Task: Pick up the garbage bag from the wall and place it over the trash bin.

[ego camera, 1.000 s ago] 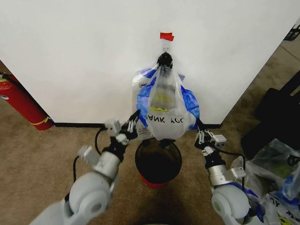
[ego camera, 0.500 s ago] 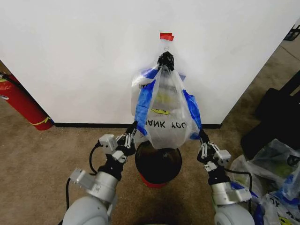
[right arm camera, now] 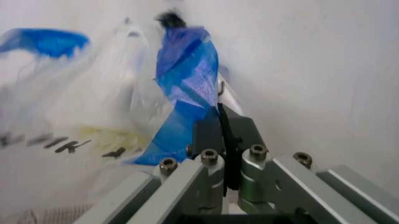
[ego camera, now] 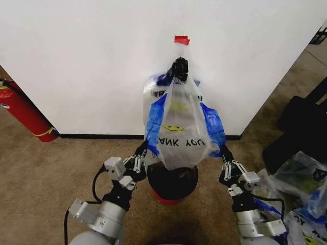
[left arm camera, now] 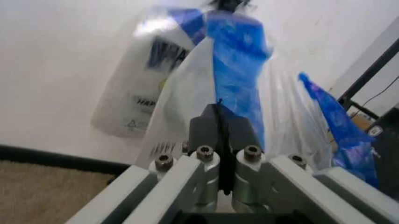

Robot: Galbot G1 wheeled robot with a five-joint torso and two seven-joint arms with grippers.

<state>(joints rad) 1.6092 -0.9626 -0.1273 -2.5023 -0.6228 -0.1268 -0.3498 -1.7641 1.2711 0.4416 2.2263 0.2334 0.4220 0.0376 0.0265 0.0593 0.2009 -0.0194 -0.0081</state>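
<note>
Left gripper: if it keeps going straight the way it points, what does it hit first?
The left gripper, jaws shut, points at the garbage bag's blue side panel, likely first contact. White wall behind; depth unclear.

blue-sided garbage bag [ego camera: 179, 130] (yellow smiley), red-bodied trash bin [ego camera: 164, 196]

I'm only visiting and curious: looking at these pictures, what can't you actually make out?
- Head view: the garbage bag covers the far rim of the trash bin and the wall behind.
- Head view: the bag's knotted top hides how it sits on the hook.
- Left wrist view: the left gripper has shut fingers; any plastic pinched is unclear.
- Right wrist view: same for the right gripper.
</note>
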